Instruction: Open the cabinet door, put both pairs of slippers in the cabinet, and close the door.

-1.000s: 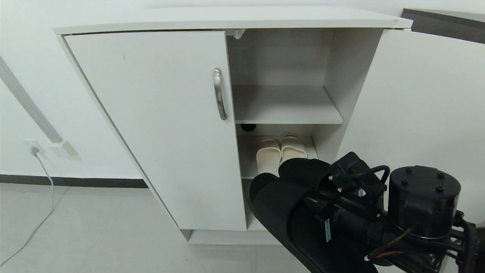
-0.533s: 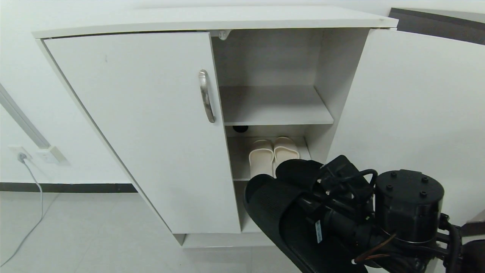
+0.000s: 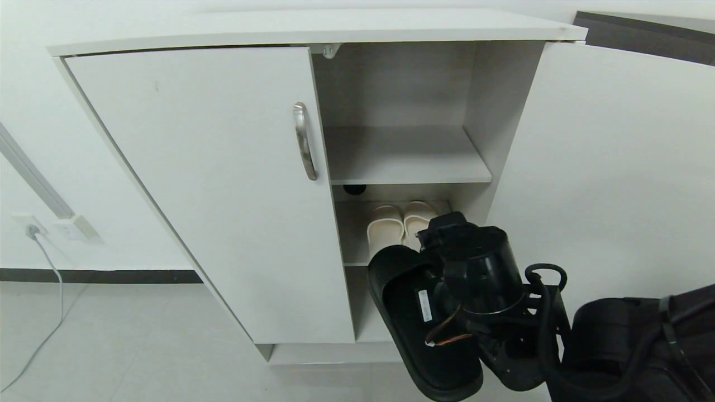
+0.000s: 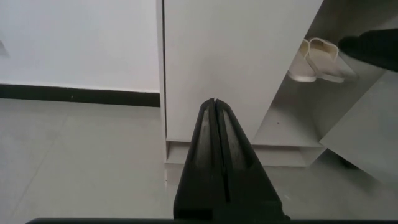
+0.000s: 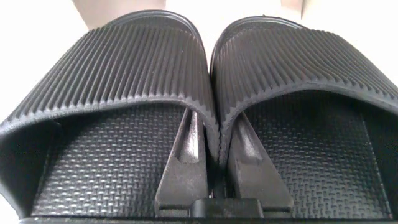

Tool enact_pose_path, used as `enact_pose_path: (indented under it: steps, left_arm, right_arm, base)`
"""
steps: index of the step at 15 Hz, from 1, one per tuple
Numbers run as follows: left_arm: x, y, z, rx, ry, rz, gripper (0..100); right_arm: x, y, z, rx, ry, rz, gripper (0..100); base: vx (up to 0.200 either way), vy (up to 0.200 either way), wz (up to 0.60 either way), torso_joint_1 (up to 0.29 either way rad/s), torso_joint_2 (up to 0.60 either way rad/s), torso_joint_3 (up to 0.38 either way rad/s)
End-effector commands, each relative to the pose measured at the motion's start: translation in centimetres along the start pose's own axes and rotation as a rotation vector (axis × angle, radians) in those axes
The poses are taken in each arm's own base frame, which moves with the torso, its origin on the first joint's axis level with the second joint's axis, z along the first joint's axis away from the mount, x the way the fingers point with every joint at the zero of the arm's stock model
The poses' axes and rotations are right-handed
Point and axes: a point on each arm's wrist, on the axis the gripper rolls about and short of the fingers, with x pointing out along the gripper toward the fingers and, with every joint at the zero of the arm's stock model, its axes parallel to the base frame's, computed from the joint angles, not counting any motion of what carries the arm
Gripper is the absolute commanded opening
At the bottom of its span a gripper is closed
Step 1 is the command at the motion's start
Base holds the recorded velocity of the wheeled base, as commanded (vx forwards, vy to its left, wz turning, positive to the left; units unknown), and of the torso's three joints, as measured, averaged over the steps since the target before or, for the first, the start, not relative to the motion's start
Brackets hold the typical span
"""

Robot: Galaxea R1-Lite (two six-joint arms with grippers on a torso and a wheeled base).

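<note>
A white cabinet point(image 3: 313, 28) stands with its left door point(image 3: 212, 184) closed and its right door point(image 3: 603, 167) swung open. A cream pair of slippers point(image 3: 402, 220) lies on the middle shelf, also seen in the left wrist view point(image 4: 317, 59). My right gripper point(image 5: 216, 124) is shut on the black pair of slippers point(image 5: 205, 81), pinching their two inner walls together. In the head view the black slippers point(image 3: 410, 312) hang tilted just in front of the open compartment, below the cream pair. My left gripper point(image 4: 215, 102) is shut and empty, low over the floor in front of the closed door.
The upper shelf point(image 3: 402, 153) is bare. The closed door has a metal handle point(image 3: 302, 140). A wall socket with a cable point(image 3: 31, 229) sits at the far left above grey floor tiles point(image 3: 111, 346). The open door bounds the space on the right.
The camera shifted first. Then my right arm swung its wrist up and toward the cabinet, carrying the black slippers closer to the opening and turning them somewhat, toe ends pointing toward the cabinet.
</note>
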Motion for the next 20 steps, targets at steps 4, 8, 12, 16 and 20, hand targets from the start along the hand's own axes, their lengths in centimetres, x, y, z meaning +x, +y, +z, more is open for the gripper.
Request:
enact_pose_path:
  steps: [4,8,12,16,20]
  left_arm:
    - [0.0,0.0,0.0,-0.002,0.0,0.001,0]
    - [0.0,0.0,0.0,-0.002,0.0,-0.001,0]
    - [0.0,0.0,0.0,-0.002,0.0,0.001,0]
    - [0.0,0.0,0.0,-0.002,0.0,0.001,0]
    - [0.0,0.0,0.0,-0.002,-0.001,0.001,0]
  right_arm:
    - [-2.1,2.2,6.1,0.131,-0.012,-0.124,0]
    - [-3.3,2.0,9.9,0.144,-0.034,-0.139,0]
    - [-3.1,2.1,10.9,0.171,-0.056,-0.143,0]
    - [-1.8,2.0,11.2,0.19,-0.112,-0.157,0]
    - [-0.1,1.9,10.8,0.177,-0.148,-0.179,0]
  base:
    - [0.0,0.0,0.0,0.0,0.0,0.0]
    - [0.0,0.0,0.0,0.0,0.0,0.0]
    - [0.0,0.0,0.0,0.0,0.0,0.0]
    - [0.0,0.0,0.0,0.0,0.0,0.0]
    - [0.0,0.0,0.0,0.0,0.0,0.0]
